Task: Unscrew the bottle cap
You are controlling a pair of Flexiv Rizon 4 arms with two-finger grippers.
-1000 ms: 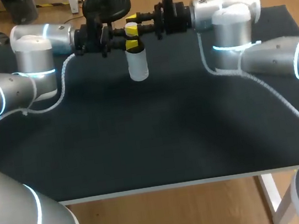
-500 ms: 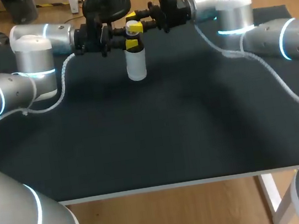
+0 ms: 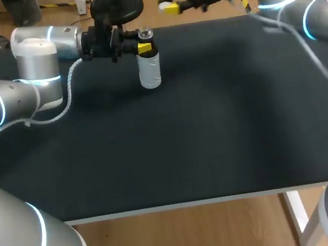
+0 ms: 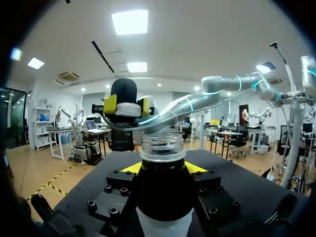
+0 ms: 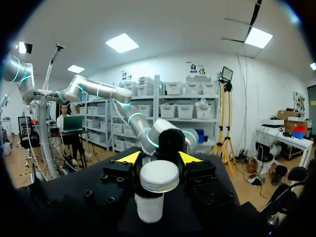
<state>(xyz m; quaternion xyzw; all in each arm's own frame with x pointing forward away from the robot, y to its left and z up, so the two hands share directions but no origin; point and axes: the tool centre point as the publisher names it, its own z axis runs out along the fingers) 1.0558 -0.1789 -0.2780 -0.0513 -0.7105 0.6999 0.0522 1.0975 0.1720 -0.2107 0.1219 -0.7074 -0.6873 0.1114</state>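
A white bottle (image 3: 149, 71) with a dark upper wrap stands at the far middle of the black table. My left gripper (image 3: 143, 47) is shut on its upper part from the left. The threaded mouth (image 3: 145, 35) is bare. In the left wrist view the bottle (image 4: 161, 192) sits between the yellow tips, its open neck (image 4: 163, 146) above them. My right gripper (image 3: 167, 6) hangs up and to the right of the bottle, shut on the white cap (image 3: 165, 5). In the right wrist view the cap (image 5: 159, 176) is clamped between the yellow-tipped fingers (image 5: 129, 157).
The black table top (image 3: 213, 122) stretches wide in front of the bottle. A white cable (image 3: 69, 90) from my left arm lies at the far left, and another cable (image 3: 307, 100) from my right arm crosses the right side.
My right gripper has pulled up and to the right, away from the bottle, carrying the cap; the bottle's mouth now shows bare. The left gripper and bottle stayed put.
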